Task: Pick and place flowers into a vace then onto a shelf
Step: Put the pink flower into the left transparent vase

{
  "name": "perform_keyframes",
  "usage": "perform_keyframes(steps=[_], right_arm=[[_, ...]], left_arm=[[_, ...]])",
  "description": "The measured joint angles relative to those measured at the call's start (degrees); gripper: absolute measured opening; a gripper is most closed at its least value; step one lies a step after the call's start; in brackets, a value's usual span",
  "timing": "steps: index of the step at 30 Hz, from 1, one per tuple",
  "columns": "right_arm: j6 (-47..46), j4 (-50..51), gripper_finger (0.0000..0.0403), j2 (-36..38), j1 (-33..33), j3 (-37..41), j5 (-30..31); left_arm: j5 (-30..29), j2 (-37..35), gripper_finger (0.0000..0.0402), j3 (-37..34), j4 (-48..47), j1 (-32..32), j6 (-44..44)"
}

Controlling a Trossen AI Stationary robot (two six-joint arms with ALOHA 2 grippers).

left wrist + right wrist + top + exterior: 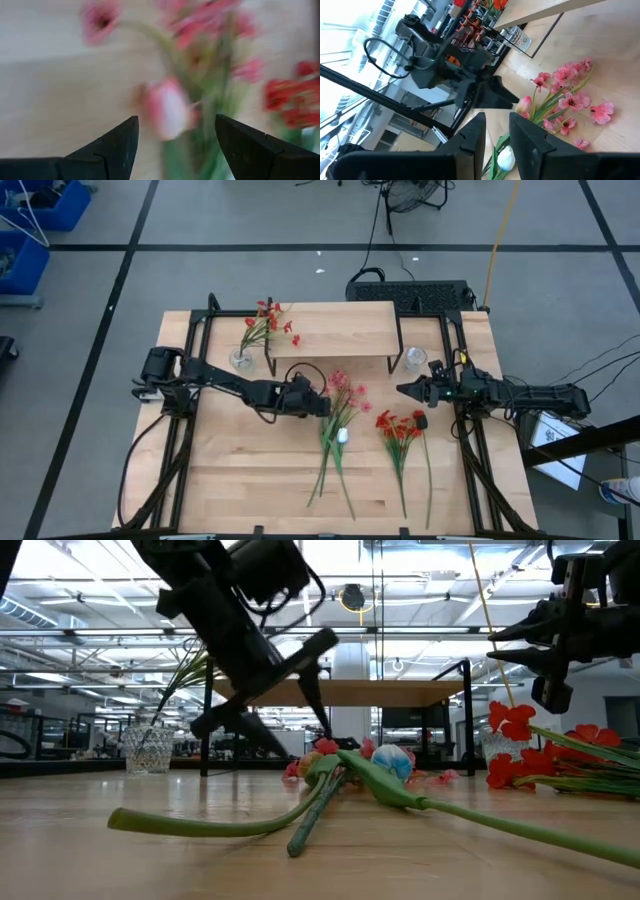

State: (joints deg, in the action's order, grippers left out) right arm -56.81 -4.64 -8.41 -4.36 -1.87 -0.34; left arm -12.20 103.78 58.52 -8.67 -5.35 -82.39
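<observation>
Several flowers lie flat on the table: pink sprays (346, 390) (570, 95), a white tulip bud (342, 436) (506, 159), a pink bud (167, 112) (523, 105) and red sprays (400, 425) (515, 745). My left gripper (325, 404) (175, 132) is open and low over the blossom end of the pink sprays, with the pink bud ahead between its fingers, untouched. My right gripper (400, 390) (497, 125) hovers above the table right of the pink sprays, narrowly open and holding nothing. A glass vase (241, 361) (148, 748) with red flowers stands by the shelf's left legs.
The light-wood shelf (330, 330) (350, 692) stands on black legs at the far middle of the table. A second small glass (414, 360) stands by its right legs. The long green stems (300, 810) stretch toward the near edge. Black frame rails run along both table sides.
</observation>
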Motion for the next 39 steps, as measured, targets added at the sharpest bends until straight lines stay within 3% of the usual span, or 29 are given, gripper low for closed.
perform_keyframes(steps=[12, 20, 24, 27, 39], right_arm=[[0.9, 2.5, 0.0077, -1.4, 0.0, 0.0, 0.1], [0.5, 2.6, 0.0077, -2.8, 0.0, 0.0, 0.1], [0.1, 2.6, 0.0077, -3.3, 0.0, 0.0, 0.1], [0.3, 2.6, 0.0077, -3.5, 0.0, 0.0, 0.1], [0.3, 2.6, 0.0077, -3.7, 0.0, 0.0, 0.1]], left_arm=[[1.9, 3.5, 0.0266, 0.4, 5.1, 0.0, 0.9], [4.1, 7.5, 0.0266, 4.8, 0.5, 0.0, 2.8], [3.4, 7.9, 0.026, 7.9, -4.2, 0.0, 7.9], [4.4, 8.0, 0.0225, 8.9, -6.8, 0.6, 9.3], [7.6, 8.0, 0.0019, 8.9, -8.2, 1.6, 11.4]])
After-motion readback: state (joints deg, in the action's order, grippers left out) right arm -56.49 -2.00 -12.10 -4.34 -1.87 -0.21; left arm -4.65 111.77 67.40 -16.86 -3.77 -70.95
